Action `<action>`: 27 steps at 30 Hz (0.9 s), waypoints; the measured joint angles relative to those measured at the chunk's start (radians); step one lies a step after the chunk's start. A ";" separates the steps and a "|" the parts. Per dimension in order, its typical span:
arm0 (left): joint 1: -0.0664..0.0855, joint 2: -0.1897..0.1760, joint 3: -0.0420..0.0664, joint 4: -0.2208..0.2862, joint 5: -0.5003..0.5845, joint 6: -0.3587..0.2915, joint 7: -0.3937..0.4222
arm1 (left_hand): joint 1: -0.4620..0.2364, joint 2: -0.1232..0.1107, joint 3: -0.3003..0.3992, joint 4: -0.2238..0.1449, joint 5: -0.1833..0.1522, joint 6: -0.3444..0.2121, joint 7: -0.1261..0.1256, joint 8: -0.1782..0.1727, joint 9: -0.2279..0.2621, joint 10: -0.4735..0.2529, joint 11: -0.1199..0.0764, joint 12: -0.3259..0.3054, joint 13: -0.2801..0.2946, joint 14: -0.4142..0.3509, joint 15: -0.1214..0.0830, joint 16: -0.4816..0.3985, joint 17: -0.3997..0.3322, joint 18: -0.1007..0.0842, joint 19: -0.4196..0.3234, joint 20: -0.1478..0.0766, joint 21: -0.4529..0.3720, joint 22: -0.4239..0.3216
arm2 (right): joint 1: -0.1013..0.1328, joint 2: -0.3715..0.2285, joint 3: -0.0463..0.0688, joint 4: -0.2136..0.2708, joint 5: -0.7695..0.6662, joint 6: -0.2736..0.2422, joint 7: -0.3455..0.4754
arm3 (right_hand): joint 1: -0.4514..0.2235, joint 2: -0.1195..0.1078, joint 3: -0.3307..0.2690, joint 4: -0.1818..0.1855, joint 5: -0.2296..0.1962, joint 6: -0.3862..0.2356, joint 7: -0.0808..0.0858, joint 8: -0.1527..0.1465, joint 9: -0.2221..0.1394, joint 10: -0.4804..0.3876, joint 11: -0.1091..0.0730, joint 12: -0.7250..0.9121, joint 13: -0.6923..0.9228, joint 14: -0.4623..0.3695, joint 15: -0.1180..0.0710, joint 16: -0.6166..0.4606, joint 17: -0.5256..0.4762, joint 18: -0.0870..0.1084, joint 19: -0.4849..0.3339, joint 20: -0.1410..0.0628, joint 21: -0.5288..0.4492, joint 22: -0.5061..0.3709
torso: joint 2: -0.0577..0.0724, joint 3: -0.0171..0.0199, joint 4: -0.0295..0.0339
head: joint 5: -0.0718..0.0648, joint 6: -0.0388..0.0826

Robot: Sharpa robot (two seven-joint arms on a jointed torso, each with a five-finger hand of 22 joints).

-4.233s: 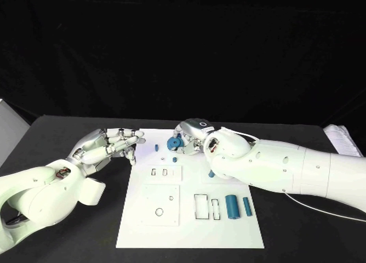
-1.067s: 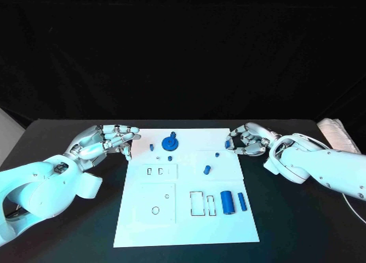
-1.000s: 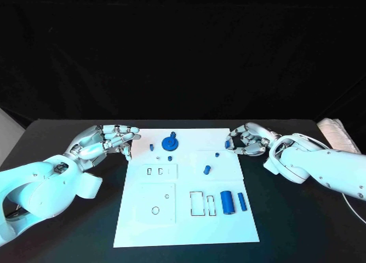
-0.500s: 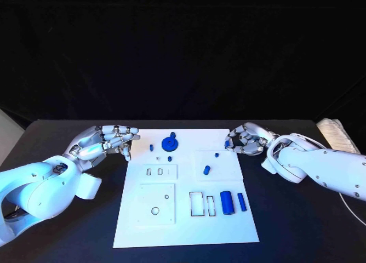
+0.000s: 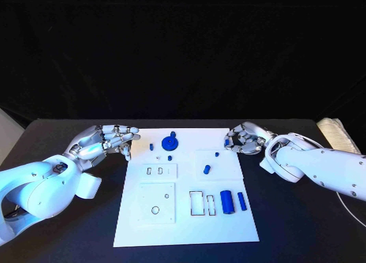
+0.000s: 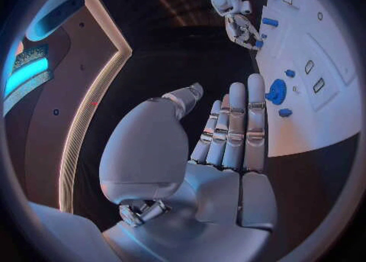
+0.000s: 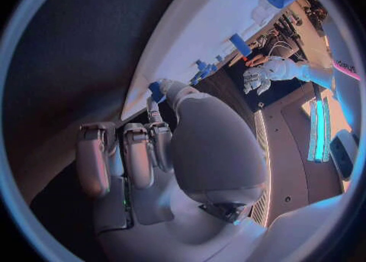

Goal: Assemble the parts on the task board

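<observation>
The right robot hand (image 5: 246,139) has left the blue gear (image 5: 170,143) for the task board's (image 5: 187,219) upper right edge, pinching a small blue part (image 5: 228,143), probably to insert it next. The left robot hand (image 5: 104,142) stays loosely open and empty.

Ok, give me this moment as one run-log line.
left hand: open, beside white task board | right hand: pinching small blue part at board's far right edge | round blue gear part: on board

— How many boards on the bench (image 5: 64,131)?
— One white task board (image 5: 187,224), with three raised white plates on it, (image 5: 161,171) and (image 5: 157,203).
— And blue parts?
— Eight, I count: a round one with a knob (image 5: 170,143), a fat cylinder (image 5: 227,201), a thin rod (image 5: 241,201), and five small pieces.
— Hands?
— Two, left hand (image 5: 104,141) and right hand (image 5: 247,139).
</observation>
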 measured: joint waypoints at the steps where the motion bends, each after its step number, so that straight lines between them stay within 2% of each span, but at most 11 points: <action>1: 0.000 0.000 0.000 0.000 0.000 0.000 0.000 | 0.000 0.000 0.000 0.000 0.000 0.000 0.000 0.000 0.000 0.000 0.000 0.000 0.000 0.000 0.000 0.000 0.000 0.000 0.000 0.000 0.000 0.000 | 0.000 0.000 0.000 0.000 0.000 0.000 0.000 | 0.000 0.000 0.000 0.000 0.000 0.000 0.000 0.000 0.000 0.000 0.000 0.000 0.000 0.000 0.000 0.000 0.000 0.000 0.000 0.000 0.000 0.000 | 0.000 0.0000 -0.0001 | 0.000 0.000; 7: 0.000 -0.001 0.000 0.000 0.000 0.002 -0.002 | 0.000 0.000 0.000 0.000 0.000 0.000 0.000 0.000 0.000 0.000 0.000 0.000 0.000 0.000 0.000 0.000 0.000 0.000 0.000 0.000 0.000 0.001 | -0.001 0.003 0.000 0.000 0.000 -0.003 -0.003 | 0.000 0.000 0.005 -0.001 0.000 0.005 -0.001 0.003 0.000 0.000 0.000 0.000 0.000 0.001 -0.001 0.000 0.000 0.000 0.000 -0.001 0.000 0.000 | 0.000 0.0000 -0.0008 | 0.000 0.000; 10: 0.000 -0.001 0.000 0.001 0.000 0.002 -0.003 | 0.000 0.000 0.000 0.000 0.000 0.000 0.000 0.000 0.000 0.000 0.000 0.000 0.000 0.000 0.000 0.000 0.000 0.000 0.000 0.000 0.000 0.001 | -0.001 0.003 0.000 0.000 0.000 -0.005 -0.004 | 0.000 0.000 0.022 -0.006 0.000 0.022 -0.007 0.016 0.000 0.004 -0.007 0.000 0.000 0.000 -0.008 0.000 0.000 0.000 0.000 -0.008 0.000 0.000 | 0.000 0.0000 -0.0007 | 0.000 0.000; 12: 0.000 -0.002 0.000 0.001 0.000 0.003 -0.004 | 0.000 0.000 0.000 0.000 0.000 0.000 0.000 0.000 0.000 0.000 0.000 0.000 0.000 0.000 0.000 0.000 0.000 0.000 0.000 0.000 0.000 0.001 | -0.001 0.003 0.000 0.000 0.000 -0.008 -0.005 | 0.001 0.012 0.037 -0.009 0.000 0.038 -0.012 0.025 0.000 0.004 -0.014 0.002 0.000 0.002 -0.013 0.000 0.000 0.000 0.000 -0.015 0.000 0.000 | 0.000 0.0000 -0.0007 | -0.001 -0.001; 14: 0.000 -0.002 0.000 0.001 0.000 0.003 -0.004 | 0.000 0.000 0.000 0.000 0.000 0.000 0.000 0.000 0.000 0.000 0.000 0.000 0.000 0.000 0.000 0.000 0.000 0.000 0.000 0.000 0.000 0.001 | -0.001 0.003 0.000 0.000 0.000 -0.011 -0.006 | -0.001 0.015 0.042 -0.014 0.000 0.045 -0.016 0.033 0.003 0.004 -0.014 0.004 0.000 0.004 -0.015 0.000 0.000 0.000 0.000 -0.015 0.000 0.000 | 0.000 0.0000 -0.0008 | -0.002 -0.001; 17: 0.000 -0.003 0.000 0.001 0.000 0.003 -0.005 | 0.000 0.000 0.000 0.000 0.000 0.000 0.000 0.000 0.000 0.000 0.000 0.000 0.000 0.000 0.000 0.000 0.000 0.000 0.000 0.000 0.000 0.001 | -0.001 0.003 0.001 0.000 0.000 -0.018 -0.007 | -0.002 0.015 0.062 -0.021 0.000 0.063 -0.023 0.047 0.005 0.004 -0.025 0.004 0.000 0.002 -0.024 0.000 0.000 0.000 0.001 -0.022 0.004 0.000 | 0.000 0.0000 -0.0008 | -0.002 -0.001; 21: 0.000 -0.003 0.000 0.001 -0.001 0.004 -0.006 | 0.000 0.000 0.000 0.000 0.000 0.000 0.000 0.000 0.000 0.000 0.000 0.000 0.000 0.000 0.000 0.000 0.000 0.000 0.000 0.000 0.000 0.001 | -0.002 0.004 0.001 0.003 0.000 -0.029 -0.007 | -0.004 0.025 0.083 -0.038 -0.020 0.070 -0.028 0.067 0.006 0.004 -0.032 0.004 0.000 0.002 -0.031 0.000 0.000 0.000 0.000 -0.029 0.004 0.000 | 0.000 0.0000 -0.0011 | -0.002 -0.003; 27: 0.000 -0.004 0.000 0.001 -0.001 0.004 -0.007 | 0.000 0.000 0.000 0.000 0.000 0.000 0.000 0.000 0.000 0.000 0.000 0.000 0.000 0.000 0.000 0.000 0.000 0.000 0.000 0.000 0.000 0.001 | -0.003 0.004 0.000 0.015 -0.001 -0.049 -0.009 | -0.002 0.034 0.095 -0.043 -0.024 0.070 -0.028 0.067 0.006 0.004 -0.032 0.008 0.000 0.002 -0.031 0.000 0.000 0.000 0.000 -0.029 0.008 0.000 | 0.000 0.0002 -0.0008 | -0.002 -0.003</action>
